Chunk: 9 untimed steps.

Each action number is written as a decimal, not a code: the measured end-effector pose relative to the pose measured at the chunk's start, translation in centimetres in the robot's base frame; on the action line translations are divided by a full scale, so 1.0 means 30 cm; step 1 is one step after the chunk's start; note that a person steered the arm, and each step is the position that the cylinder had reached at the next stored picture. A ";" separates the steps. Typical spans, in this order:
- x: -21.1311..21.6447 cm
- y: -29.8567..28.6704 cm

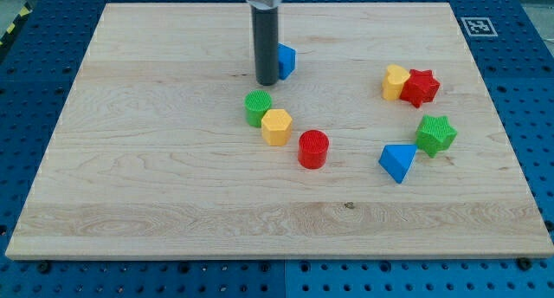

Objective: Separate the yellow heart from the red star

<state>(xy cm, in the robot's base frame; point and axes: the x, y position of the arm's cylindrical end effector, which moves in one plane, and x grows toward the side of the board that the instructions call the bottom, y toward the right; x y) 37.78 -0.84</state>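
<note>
The yellow heart lies at the view's right, touching the red star on the star's left side. My tip is at the view's upper middle, far to the left of both. It stands right beside a blue block, which it partly hides, and just above a green cylinder.
A yellow hexagon sits next to the green cylinder, with a red cylinder to its lower right. A green star and a blue triangle lie below the red star. The wooden board rests on a blue pegboard surface.
</note>
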 end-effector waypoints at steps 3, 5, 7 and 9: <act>-0.076 0.346; -0.119 0.654; -0.047 0.779; -0.034 0.724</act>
<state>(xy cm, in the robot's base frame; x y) 36.76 20.88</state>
